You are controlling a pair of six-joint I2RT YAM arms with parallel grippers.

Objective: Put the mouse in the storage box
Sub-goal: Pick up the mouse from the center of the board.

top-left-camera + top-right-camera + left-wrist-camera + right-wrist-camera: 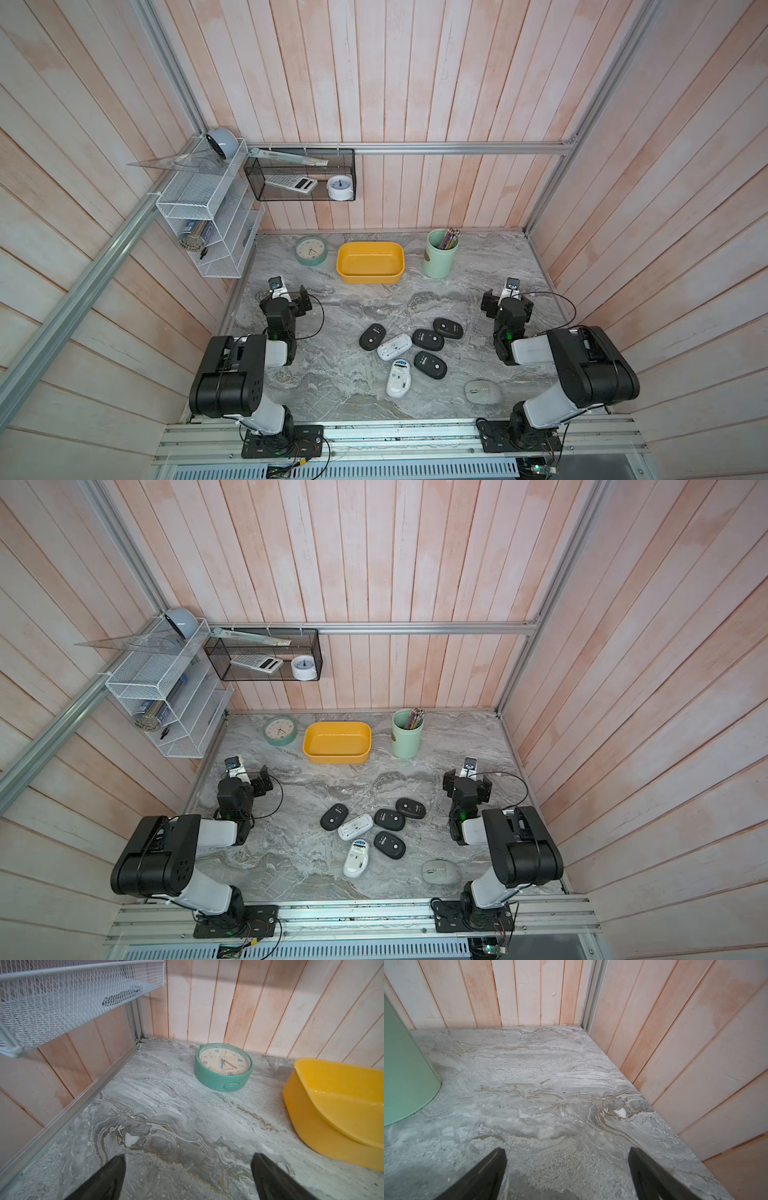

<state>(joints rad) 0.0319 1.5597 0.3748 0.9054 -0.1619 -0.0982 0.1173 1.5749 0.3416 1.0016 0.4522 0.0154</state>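
Jaws gape empty on left gripper [190, 1167] and right gripper [566, 1159]; I'd say the right should straddle the nearest black mouse [448, 328] crosswise.

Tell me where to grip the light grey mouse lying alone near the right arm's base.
Come straight down with the open right end effector and close on the light grey mouse across its two long flanks at mid-body. It lies buttons up, long axis across the table, apart from the nearest black mouse, so both flanks look free.
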